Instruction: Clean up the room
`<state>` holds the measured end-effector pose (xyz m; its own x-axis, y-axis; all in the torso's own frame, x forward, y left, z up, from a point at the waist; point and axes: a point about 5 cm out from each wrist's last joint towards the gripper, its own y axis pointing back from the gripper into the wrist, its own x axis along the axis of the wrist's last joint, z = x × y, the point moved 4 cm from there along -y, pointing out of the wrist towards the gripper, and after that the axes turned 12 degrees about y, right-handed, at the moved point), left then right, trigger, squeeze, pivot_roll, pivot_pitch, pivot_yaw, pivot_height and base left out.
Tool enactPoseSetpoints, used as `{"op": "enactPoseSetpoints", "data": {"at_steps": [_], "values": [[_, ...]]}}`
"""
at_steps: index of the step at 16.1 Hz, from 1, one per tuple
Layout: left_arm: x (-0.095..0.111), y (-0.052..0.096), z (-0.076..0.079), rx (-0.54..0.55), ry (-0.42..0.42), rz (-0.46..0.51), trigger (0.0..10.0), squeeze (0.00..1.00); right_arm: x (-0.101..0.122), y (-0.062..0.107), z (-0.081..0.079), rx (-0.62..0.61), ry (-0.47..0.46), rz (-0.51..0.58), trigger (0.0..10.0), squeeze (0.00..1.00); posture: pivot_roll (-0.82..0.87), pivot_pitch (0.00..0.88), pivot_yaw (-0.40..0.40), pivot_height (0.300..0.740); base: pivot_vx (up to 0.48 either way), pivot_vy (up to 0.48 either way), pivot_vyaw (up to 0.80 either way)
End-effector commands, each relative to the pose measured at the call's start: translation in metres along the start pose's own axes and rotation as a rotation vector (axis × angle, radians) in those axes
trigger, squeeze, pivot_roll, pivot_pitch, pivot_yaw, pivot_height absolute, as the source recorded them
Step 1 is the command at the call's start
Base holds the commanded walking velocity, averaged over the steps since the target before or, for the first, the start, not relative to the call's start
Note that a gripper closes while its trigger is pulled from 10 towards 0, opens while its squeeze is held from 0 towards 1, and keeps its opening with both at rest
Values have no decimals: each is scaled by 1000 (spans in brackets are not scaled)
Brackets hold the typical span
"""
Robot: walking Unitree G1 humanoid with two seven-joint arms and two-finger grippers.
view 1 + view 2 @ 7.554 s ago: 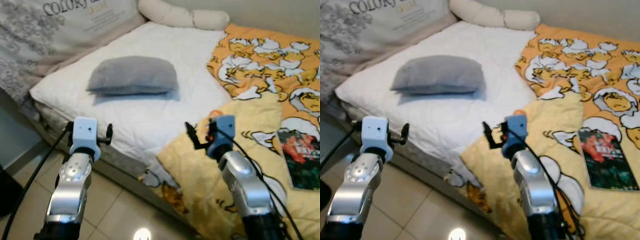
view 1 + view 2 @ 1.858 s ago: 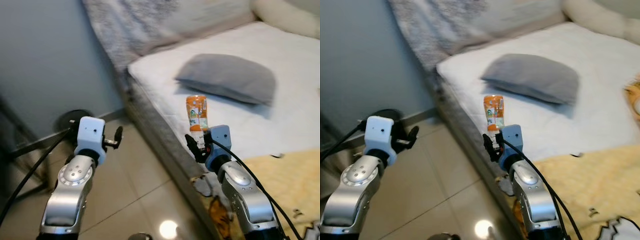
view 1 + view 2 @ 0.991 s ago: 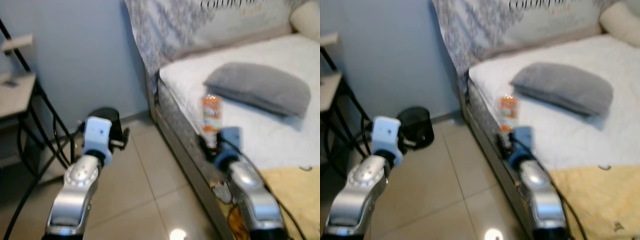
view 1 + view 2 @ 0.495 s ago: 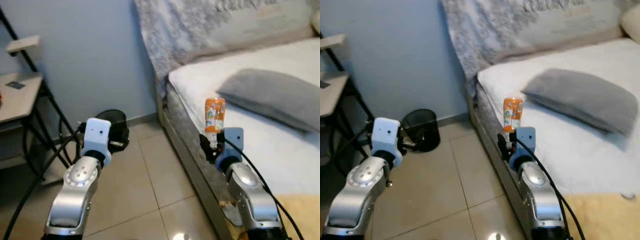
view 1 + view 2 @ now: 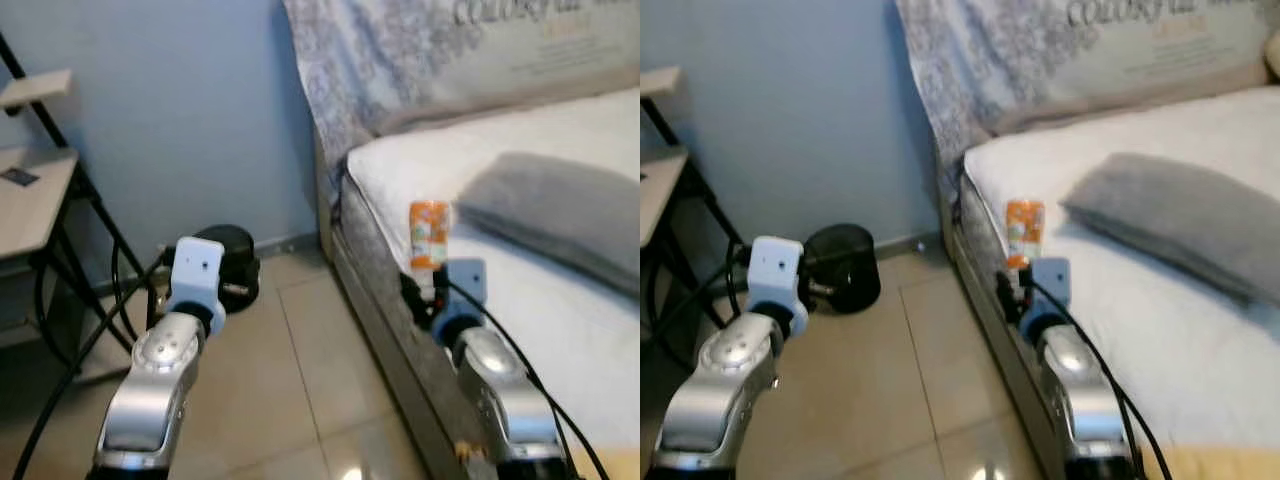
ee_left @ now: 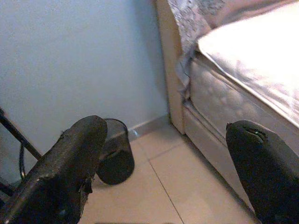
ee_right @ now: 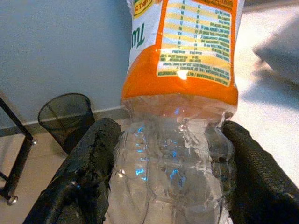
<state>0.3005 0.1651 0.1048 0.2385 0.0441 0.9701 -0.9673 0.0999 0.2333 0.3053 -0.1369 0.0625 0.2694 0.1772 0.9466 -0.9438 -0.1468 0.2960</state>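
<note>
Blue wall (image 5: 180, 110), tiled floor (image 5: 290, 400), bed (image 5: 540, 190)

Camera swung leftward from bed's blanket end toward blue wall (image 5: 180, 110); yellow cartoon blanket all but its edge and book gone from view; black mesh bin (image 5: 843, 266) and side surface (image 5: 30, 200) on black frame now in sight; right claw (image 7: 168, 154), bare over blanket at first, now clamped on clear bottle (image 5: 428, 240) with orange label, held upright beside mattress edge (image 5: 375, 215); left claw (image 6: 168, 154) now spread toward bin.
</note>
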Motion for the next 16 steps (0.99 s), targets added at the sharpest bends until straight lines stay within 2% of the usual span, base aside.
{"op": "enactPoseSetpoints", "data": {"at_steps": [1, 7, 11, 15, 16], "values": [[3, 1, -12, 34, -25, 10, 10000, 0, 10, -3, -13, 36, -7, 38, 10000, 0, -37, 0, 57, 740, 386, 0, 0], [-1, 0, -14, 44, -37, 1, 10000, 4, 10, -3, -11, 34, -1, 35, 10000, 0, -39, 0, 57, 740, 365, 0, 0], [-1, -1, -13, 35, -61, 1, 10000, 8, 11, -3, -13, 36, -24, 36, 10000, 0, -36, 0, 55, 740, 353, 0, 647], [0, -1, -12, 33, -62, 2, 10000, 12, 13, -4, -14, 52, -14, 36, 10000, 0, -37, 0, 58, 740, 314, 0, 0], [1, -2, -13, 33, -65, 3, 10000, 8, 14, -4, -18, 79, -26, 44, 10000, 0, -35, 0, 58, 740, 315, 0, 800]]}}
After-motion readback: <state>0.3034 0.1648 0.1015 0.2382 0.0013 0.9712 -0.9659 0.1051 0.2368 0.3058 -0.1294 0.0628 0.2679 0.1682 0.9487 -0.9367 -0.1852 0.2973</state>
